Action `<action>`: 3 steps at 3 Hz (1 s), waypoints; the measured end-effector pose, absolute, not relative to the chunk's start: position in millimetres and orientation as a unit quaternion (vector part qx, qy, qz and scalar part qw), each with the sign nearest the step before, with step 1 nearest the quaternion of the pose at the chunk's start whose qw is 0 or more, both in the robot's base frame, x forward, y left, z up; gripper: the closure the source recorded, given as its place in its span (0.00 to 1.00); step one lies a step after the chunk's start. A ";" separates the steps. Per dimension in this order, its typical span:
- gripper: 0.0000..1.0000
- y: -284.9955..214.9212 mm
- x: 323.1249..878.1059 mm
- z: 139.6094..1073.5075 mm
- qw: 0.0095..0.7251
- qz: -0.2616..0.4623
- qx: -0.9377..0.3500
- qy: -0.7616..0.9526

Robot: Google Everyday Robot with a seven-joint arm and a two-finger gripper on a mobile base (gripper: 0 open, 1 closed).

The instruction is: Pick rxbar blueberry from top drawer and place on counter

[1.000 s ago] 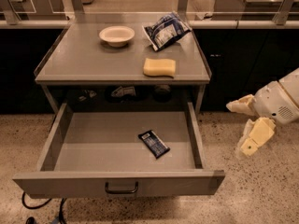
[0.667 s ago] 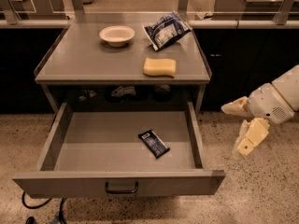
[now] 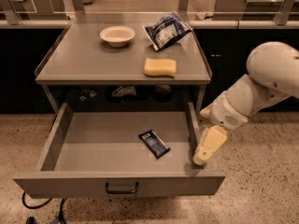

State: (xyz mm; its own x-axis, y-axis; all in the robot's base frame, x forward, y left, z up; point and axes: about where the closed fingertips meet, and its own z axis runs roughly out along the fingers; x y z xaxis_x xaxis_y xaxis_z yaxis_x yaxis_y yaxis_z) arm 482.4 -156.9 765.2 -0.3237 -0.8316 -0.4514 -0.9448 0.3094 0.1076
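Navy rxbar blueberry (image 3: 154, 143) flat, angled, in top drawer (image 3: 70, 185); claw (image 3: 201, 136) beside drawer

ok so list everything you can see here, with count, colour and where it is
counter: 1, grey, centre, behind the open drawer
bowl: 1, off-white, back left of counter
bag: 1, blue and white, crinkled, back right of counter
sponge: 1, yellow, front right of counter
top drawer: 1, grey, pulled open, dark loop handle
rxbar blueberry: 1, dark navy, flat on drawer floor, right of centre
arm: 1, white, entering from the right
tool: 1, cream, fingers apart, at the drawer's right wall, not touching the bar
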 end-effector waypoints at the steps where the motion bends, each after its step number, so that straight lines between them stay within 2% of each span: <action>1: 0.00 -155.8 487.1 744.5 0.167 0.121 -0.502 0.840; 2: 0.00 -155.8 501.5 742.9 0.190 0.113 -0.462 0.859; 3: 0.00 -159.5 502.1 741.1 0.185 0.138 -0.469 0.852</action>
